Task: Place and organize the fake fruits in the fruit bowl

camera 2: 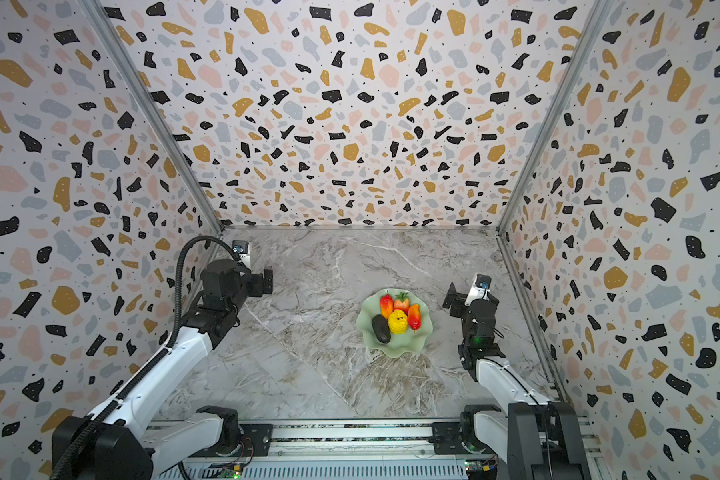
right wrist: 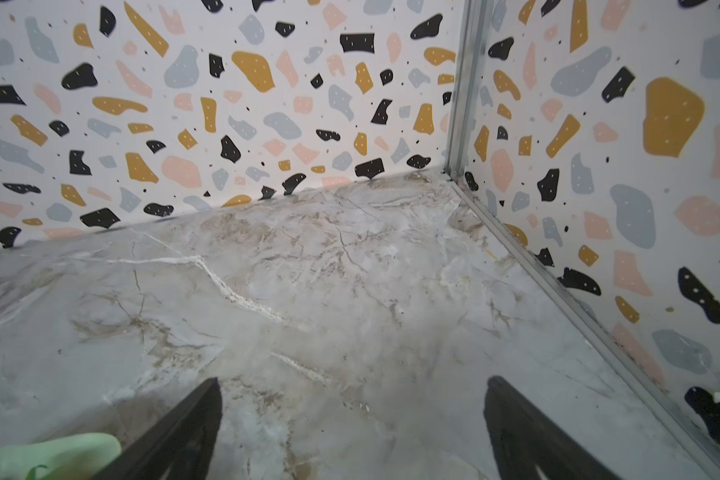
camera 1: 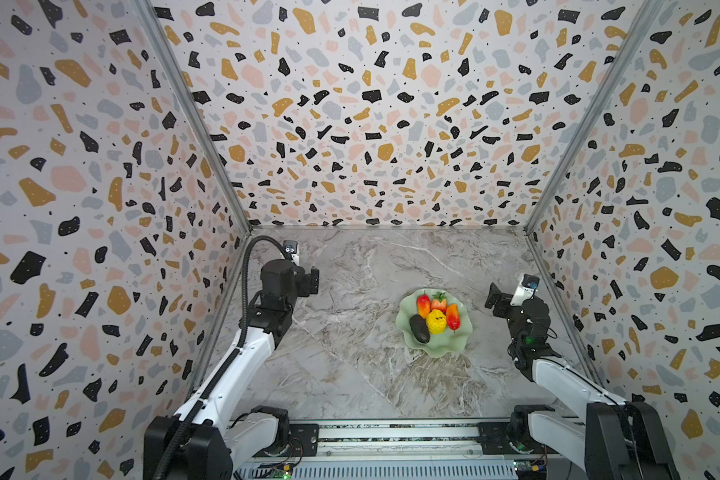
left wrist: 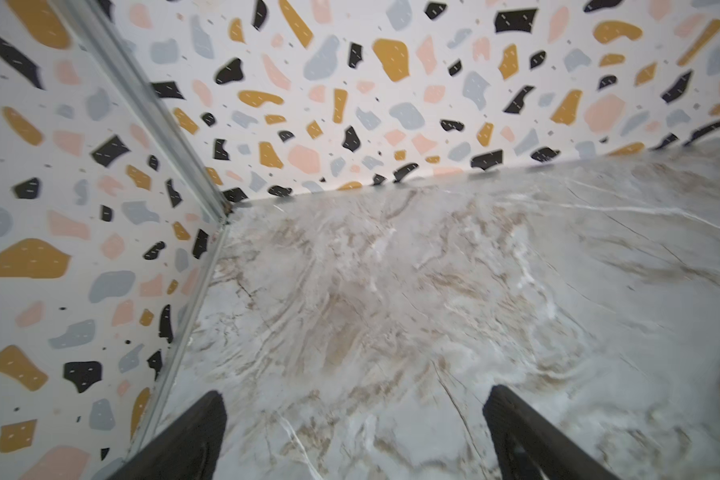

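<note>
On the left of both top views, white-and-black left arm (camera 1: 242, 361) bent sharply at the elbow beside the terrazzo-patterned side wall (camera 1: 100, 249), with the left gripper (camera 1: 311, 281) raised over the grey-brown marble tabletop (camera 1: 341, 374), well apart from the bowl. In the left wrist view, left gripper (left wrist: 355, 392) with jaws spread wide, nothing between the black fingers (left wrist: 200, 432), only bare marble below. On the right of both top views, right arm (camera 1: 558, 382) folded upright close to the right wall, with the right gripper (camera 1: 496, 297) aimed toward the upper left of the frame, near the bowl's right edge, not touching it. In the right wrist view, right gripper (right wrist: 352, 380) likewise gaping and empty, a sliver of green rim at lower left. Right of centre on the tabletop, pale mint-green glossy fruit bowl (camera 1: 433, 353) with wavy scalloped rim, all five plastic fruits clustered inside: red strawberry (camera 1: 438, 303) with green leaves at the top, between the left red-orange-yellow oval (camera 1: 423, 305) and the right red-orange-yellow oval (camera 1: 453, 316); bumpy yellow round fruit (camera 1: 436, 322) at the middle; dark blackish-green oblong fruit (camera 1: 419, 329) at lower left, touching the yellow one.
</note>
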`<state>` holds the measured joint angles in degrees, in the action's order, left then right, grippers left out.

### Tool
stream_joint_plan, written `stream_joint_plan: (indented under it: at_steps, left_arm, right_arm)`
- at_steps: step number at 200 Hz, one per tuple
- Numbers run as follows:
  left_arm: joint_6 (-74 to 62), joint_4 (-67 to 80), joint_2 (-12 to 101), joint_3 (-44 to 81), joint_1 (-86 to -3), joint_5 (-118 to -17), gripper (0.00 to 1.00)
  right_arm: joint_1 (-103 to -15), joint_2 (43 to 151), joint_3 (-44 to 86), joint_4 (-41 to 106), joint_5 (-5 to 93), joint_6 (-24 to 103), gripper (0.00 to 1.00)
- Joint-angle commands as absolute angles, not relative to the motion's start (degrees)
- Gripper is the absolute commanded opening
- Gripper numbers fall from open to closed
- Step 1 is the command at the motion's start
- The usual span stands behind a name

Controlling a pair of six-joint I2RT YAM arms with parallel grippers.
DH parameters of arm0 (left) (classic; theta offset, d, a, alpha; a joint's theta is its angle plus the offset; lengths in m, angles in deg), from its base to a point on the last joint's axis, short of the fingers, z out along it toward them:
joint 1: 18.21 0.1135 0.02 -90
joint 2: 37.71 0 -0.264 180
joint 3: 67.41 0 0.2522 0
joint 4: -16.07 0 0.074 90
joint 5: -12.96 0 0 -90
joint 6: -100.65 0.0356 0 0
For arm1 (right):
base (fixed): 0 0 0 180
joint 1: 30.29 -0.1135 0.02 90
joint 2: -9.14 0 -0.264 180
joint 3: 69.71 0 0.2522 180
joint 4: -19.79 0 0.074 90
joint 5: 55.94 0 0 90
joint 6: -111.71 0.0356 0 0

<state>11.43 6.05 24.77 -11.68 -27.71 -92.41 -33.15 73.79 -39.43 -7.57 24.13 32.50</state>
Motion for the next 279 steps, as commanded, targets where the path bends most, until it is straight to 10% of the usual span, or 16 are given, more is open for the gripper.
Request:
stream_joint_plan:
  at_steps: [1,50,135,279]
  left_arm:
    - [9.64,20.93,23.92,-18.82,-27.79,-103.39,1.0]
    - [7.57,49.85,21.57,-40.38,-27.0,-116.91,1.0]
    - [8.26,79.62,45.51,-46.01,-22.34,-94.51,0.99]
    - [8.46,70.99,42.36,-44.16,-22.25,-94.26,1.0]
  right_arm:
    - [-33.11,75.93,-40.6,-17.15,22.06,31.53,0.99]
    - [-33.02,79.28,-44.72,-24.25,21.65,28.94,0.99]
    - [-34.61,94.68,-44.88,-39.9,27.46,22.93,0.99]
    - [-35.48,94.32,-44.25,-37.8,25.91,22.2,0.99]
